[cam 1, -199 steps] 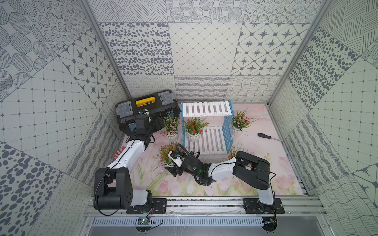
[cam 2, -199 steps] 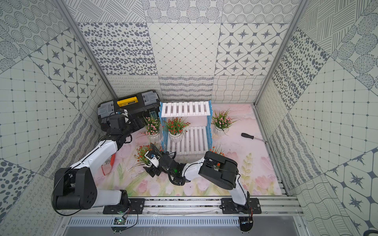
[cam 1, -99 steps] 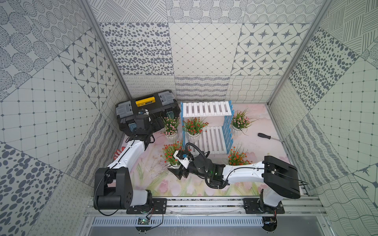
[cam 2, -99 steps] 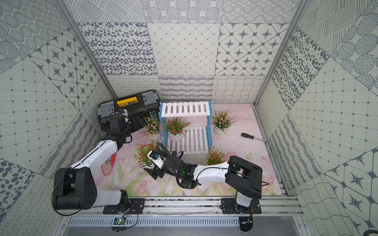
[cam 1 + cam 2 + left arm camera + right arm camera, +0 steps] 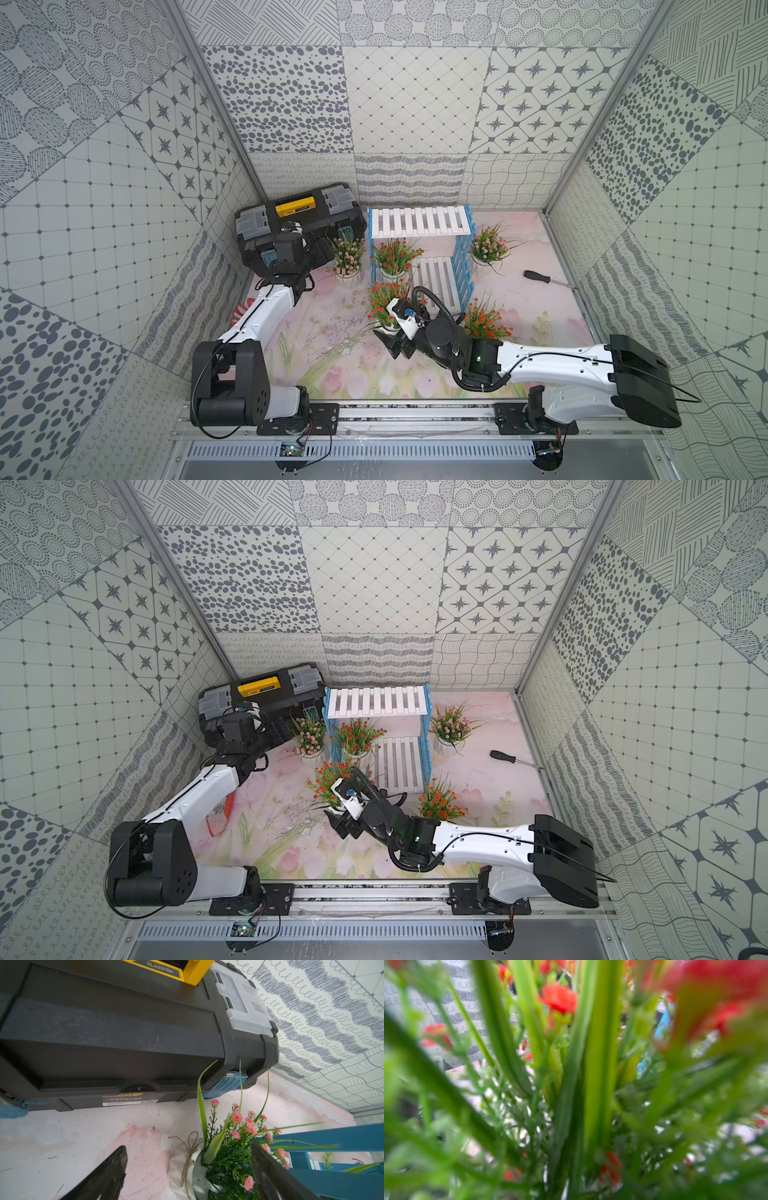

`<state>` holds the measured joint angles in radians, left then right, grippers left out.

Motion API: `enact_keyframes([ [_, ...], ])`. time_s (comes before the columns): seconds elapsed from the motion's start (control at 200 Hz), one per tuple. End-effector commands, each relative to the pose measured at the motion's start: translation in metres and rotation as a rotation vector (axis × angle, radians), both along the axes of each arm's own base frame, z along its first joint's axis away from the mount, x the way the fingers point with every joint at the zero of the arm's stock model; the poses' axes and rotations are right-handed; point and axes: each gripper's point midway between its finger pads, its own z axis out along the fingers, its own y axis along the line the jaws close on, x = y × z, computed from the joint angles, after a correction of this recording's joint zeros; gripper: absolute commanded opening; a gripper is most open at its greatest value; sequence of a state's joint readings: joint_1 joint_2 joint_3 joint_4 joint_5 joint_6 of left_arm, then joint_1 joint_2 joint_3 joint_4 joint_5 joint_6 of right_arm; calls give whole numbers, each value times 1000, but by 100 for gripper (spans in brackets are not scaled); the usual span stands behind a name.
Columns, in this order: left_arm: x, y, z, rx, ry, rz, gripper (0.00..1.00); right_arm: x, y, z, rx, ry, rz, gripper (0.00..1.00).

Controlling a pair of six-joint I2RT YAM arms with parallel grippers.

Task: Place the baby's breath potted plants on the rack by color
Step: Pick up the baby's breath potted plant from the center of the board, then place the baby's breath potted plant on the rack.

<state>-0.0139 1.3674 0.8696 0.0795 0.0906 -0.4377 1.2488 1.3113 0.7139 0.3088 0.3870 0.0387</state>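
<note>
Legend: my 2 arms, 1 plant each. My right gripper (image 5: 394,347) is well above the mat (image 5: 332,365), at the foot of the near orange-red plant (image 5: 384,305), on the side away from the rack (image 5: 440,282). The plant therefore stands between my fingers and the rack's lower tier. Its stems point up, so I judge that the carry will run forward and upward. Blurred foliage fills the right wrist view, and I cannot tell whether these jaws have closed on the white pot. A 2nd orange-red plant (image 5: 392,255) appears to stand at one end of the lower tier, while a 3rd (image 5: 484,322) waits on the mat just beside the rack's front corner.

My left gripper (image 5: 188,1147) is spread wide and clamps nothing. The pink plant (image 5: 234,1147) lies just ahead, toward one finger, in front of the toolbox (image 5: 124,1032). This arm is the nearer to it. The other pink plant (image 5: 488,247) stands beyond the rack's far side.
</note>
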Motion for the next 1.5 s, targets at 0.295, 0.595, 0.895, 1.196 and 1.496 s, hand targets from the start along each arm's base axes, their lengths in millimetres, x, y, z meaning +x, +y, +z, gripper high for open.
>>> enact_keyframes([
  [0.295,5,-2,12,-18,-43,-9,93,94,-61,2,87,-33,-450,80],
  [0.595,5,-2,14,-17,-50,-7,93,154,-82,-20,101,-38,-621,80],
  [0.895,6,-2,13,-22,-55,-6,93,192,-88,-31,141,-51,-694,81],
  [1.196,6,-2,13,-16,-61,-8,93,214,-105,-38,197,-91,-787,81],
  [1.496,7,-3,10,-20,-58,-10,93,223,-122,-52,183,-79,-865,81],
])
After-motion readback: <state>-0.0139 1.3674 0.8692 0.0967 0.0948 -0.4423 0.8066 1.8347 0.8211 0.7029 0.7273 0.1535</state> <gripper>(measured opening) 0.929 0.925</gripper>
